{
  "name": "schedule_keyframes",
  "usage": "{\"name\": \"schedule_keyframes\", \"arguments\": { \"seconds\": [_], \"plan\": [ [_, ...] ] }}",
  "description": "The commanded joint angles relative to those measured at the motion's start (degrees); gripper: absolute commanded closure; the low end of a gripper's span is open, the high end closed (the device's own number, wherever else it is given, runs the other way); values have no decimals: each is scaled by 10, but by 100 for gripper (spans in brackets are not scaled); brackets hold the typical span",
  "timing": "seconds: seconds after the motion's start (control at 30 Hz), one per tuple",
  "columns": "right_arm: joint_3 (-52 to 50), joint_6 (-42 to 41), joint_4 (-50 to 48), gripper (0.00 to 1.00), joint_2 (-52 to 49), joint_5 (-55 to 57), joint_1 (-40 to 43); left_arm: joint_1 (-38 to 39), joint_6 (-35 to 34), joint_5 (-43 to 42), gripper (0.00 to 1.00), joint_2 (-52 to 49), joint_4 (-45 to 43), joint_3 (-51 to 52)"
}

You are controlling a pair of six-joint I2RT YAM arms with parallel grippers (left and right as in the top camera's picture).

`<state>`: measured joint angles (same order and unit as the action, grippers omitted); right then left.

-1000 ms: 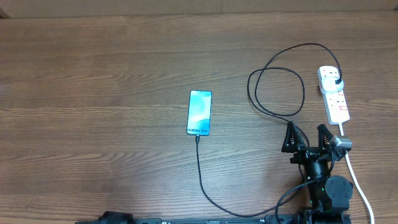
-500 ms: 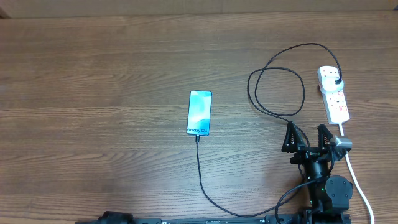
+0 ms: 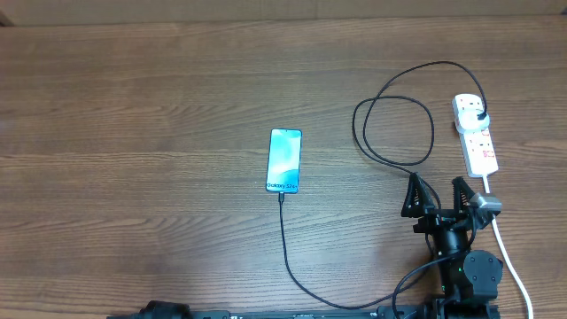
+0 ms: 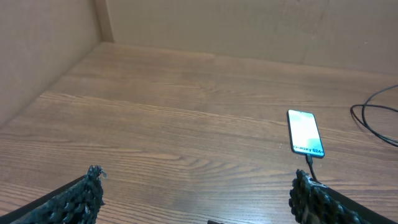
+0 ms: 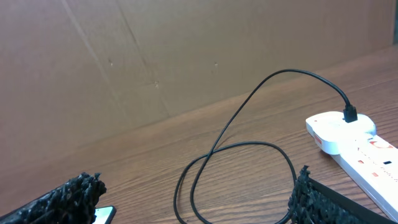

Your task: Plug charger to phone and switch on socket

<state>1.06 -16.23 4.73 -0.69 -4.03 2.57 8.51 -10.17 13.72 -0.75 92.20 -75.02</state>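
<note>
The right gripper [image 3: 435, 186] is hanging spread wide, the socket [image 3: 479, 149] just ahead on its right. It's best closing up, then pressing one tip on the switch [image 5: 374, 142] by the charger [image 3: 479, 116] plug.

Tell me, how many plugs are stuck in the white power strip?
1. The white charger sits in the outlet near the power strip's top end in the overhead view. No other plug shows in it.
</note>
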Motion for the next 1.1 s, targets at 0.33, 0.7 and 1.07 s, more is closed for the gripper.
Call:
{"name": "schedule_keyframes", "arguments": {
  "seconds": [0.33, 0.7, 1.07],
  "plan": [
    [-6, 9, -3, 0, 5, 4, -2, -70, -23, -30, 0, 5, -212, 165],
    [-6, 9, -3, 0, 5, 4, -2, -129, 29, -155, 1, 5, -567, 494],
    [-6, 9, -3, 0, 5, 4, -2, -130, 53, -152, 0, 5, -784, 675]
  ]
}}
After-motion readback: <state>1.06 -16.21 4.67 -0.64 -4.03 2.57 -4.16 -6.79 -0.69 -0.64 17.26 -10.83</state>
